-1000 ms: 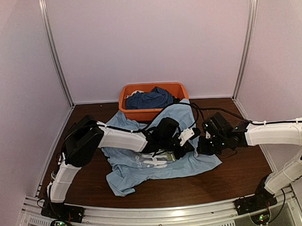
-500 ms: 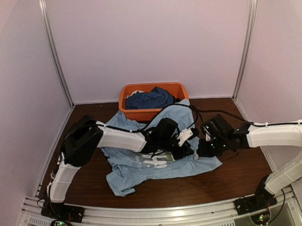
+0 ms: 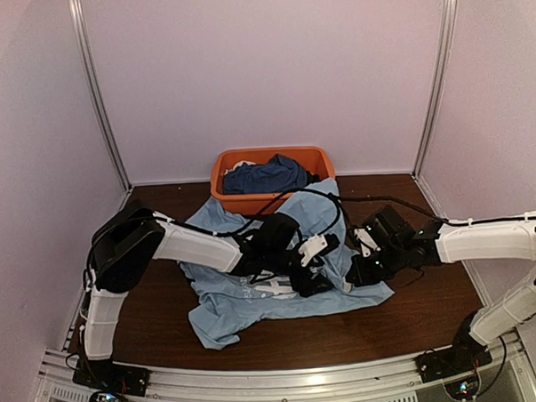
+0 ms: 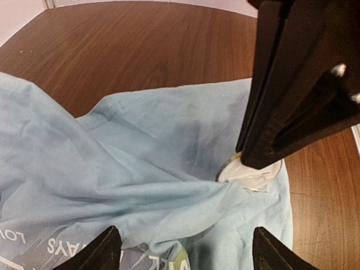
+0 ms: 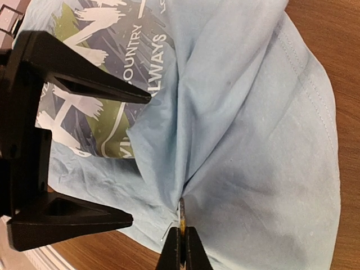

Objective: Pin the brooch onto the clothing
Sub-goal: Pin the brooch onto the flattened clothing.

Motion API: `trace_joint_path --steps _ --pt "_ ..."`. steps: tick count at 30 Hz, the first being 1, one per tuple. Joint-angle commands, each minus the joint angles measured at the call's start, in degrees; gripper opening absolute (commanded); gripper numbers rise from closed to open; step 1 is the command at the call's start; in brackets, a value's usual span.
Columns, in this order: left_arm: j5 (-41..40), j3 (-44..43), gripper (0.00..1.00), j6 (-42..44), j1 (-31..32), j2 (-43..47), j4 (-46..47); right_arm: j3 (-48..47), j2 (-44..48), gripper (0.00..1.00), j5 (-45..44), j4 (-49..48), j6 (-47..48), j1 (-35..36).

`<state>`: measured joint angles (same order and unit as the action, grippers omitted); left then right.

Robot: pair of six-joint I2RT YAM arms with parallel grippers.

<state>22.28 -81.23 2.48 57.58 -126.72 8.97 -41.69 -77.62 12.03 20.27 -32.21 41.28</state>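
Note:
The clothing [image 3: 237, 305], a light blue T-shirt with a white and green print, lies crumpled on the table. My right gripper [image 5: 181, 233] is shut on the brooch [image 5: 181, 211], held edge-on against a pinched fold of the shirt [image 5: 264, 140], with its thin pin wire beside it. In the left wrist view the brooch [image 4: 250, 171] shows as a pale disc under the right gripper's black tip, touching the shirt [image 4: 140, 140]. My left gripper [image 4: 188, 253] is open, with only cloth between its fingers [image 5: 95, 84]. The two grippers [image 3: 323, 274] [image 3: 356, 273] stand close together.
An orange basket [image 3: 237, 202] holding a dark blue garment [image 3: 267, 177] stands at the back, touching the shirt's far edge. Bare brown table [image 3: 433, 309] lies to the right and front. Pale walls close in the sides.
My left gripper has opened, letting go of the shirt fold, and drawn back a little to the left. The right gripper stays shut on the brooch at the fold.

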Motion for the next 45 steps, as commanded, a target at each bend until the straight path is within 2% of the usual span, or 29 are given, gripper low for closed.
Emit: trace_joint_path --steps 1,5,9,16,24,29,33,36,45 --pt "4.52 -0.04 0.82 3.06 -0.45 2.89 3.44 -1.37 -1.68 0.0 6.24 0.95 6.82 -0.72" --pt "7.14 -1.57 0.82 5.12 -0.48 2.43 2.06 -1.79 -1.71 0.0 10.32 -0.45 7.83 -0.71" --pt "11.71 -4.96 0.77 8.73 -0.45 0.7 -2.58 -2.12 -0.42 0.0 10.76 -0.54 8.61 -0.72" --pt "15.23 -7.7 0.57 12.35 -0.45 -1.03 -7.1 -1.4 0.37 0.0 12.51 -1.37 9.25 -0.7" --pt "18.44 -7.72 0.46 13.81 -2.03 -1.44 -8.71 -0.98 0.64 0.0 12.57 -1.96 9.53 -0.67" --pt "21.06 -6.29 0.45 13.7 -4.25 -0.64 -9.85 -0.76 0.26 0.0 12.33 -2.07 9.57 -0.7" --pt "22.1 -5.26 0.54 14.16 -4.9 -0.26 -9.73 -0.83 0.11 0.0 12.24 -2.14 9.57 -0.74" --pt "22.86 -5.66 0.56 14.77 -4.79 -1.06 -10.57 -0.76 0.32 0.0 12.33 -2.09 9.53 -0.68" --pt "24.19 -9.13 0.53 17.38 -4.21 -3.94 -14.7 -0.85 0.94 0.0 12.68 -2.44 9.62 -0.68"
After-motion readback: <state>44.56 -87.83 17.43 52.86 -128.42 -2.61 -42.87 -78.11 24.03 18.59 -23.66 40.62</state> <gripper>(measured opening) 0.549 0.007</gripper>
